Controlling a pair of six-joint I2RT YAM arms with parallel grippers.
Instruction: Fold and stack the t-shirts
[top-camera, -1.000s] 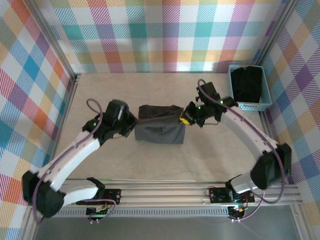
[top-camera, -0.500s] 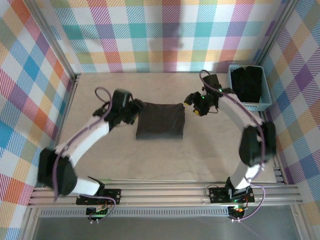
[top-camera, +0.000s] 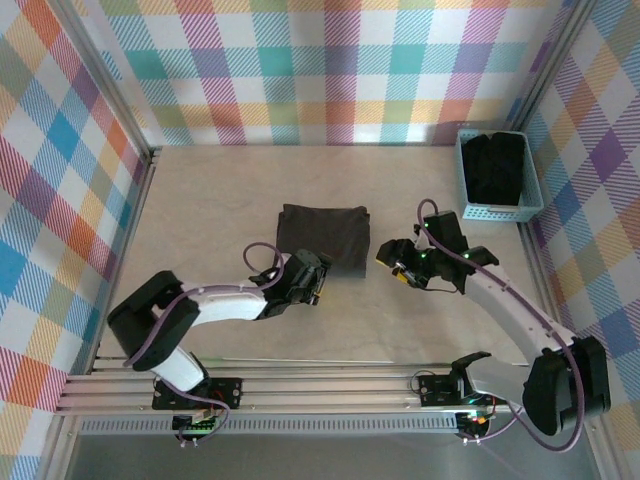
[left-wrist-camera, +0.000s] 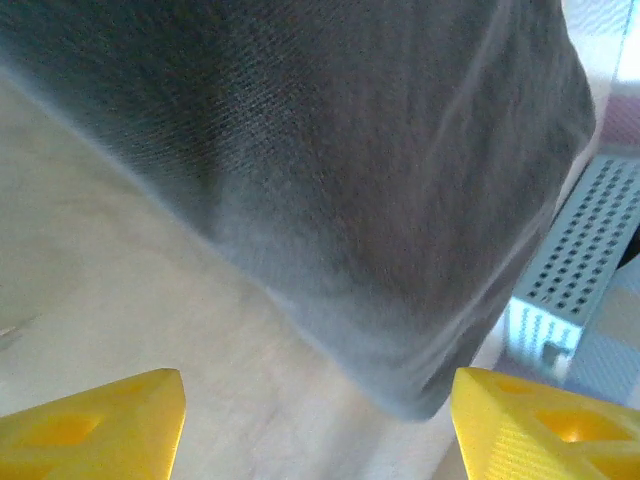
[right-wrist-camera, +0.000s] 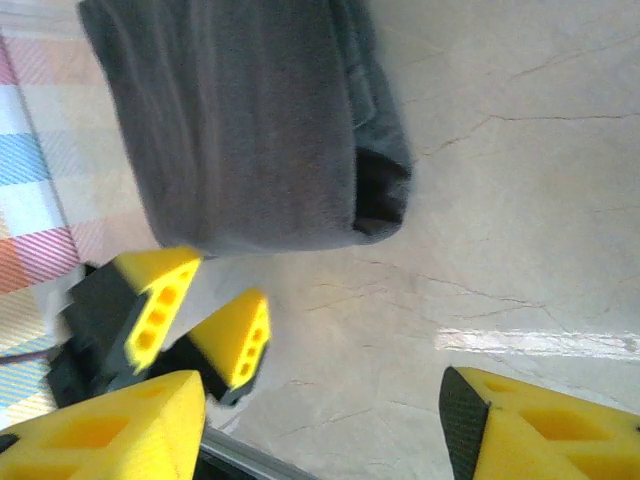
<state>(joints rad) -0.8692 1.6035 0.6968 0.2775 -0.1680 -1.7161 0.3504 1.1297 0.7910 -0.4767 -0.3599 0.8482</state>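
A dark charcoal t-shirt (top-camera: 322, 237) lies folded into a flat rectangle in the middle of the table. My left gripper (top-camera: 312, 281) sits just off its near edge, open, nothing between its yellow fingers. In the left wrist view the shirt's corner (left-wrist-camera: 380, 200) lies ahead of the open left gripper (left-wrist-camera: 320, 430). My right gripper (top-camera: 390, 260) is beside the shirt's near right corner, open and empty. In the right wrist view the folded shirt (right-wrist-camera: 240, 120) is ahead of the right gripper (right-wrist-camera: 320, 430), with the left gripper's fingers (right-wrist-camera: 235, 335) below the shirt.
A light blue mesh basket (top-camera: 500, 211) stands at the far right with more dark t-shirts (top-camera: 495, 168) in it; its wall (left-wrist-camera: 585, 240) shows past the shirt in the left wrist view. Bare table lies all round the folded shirt. Checked walls enclose the table.
Both grippers opened and let go of the shirt, then drew back toward the near edge. The shirt now lies flat, in about the same spot as before.
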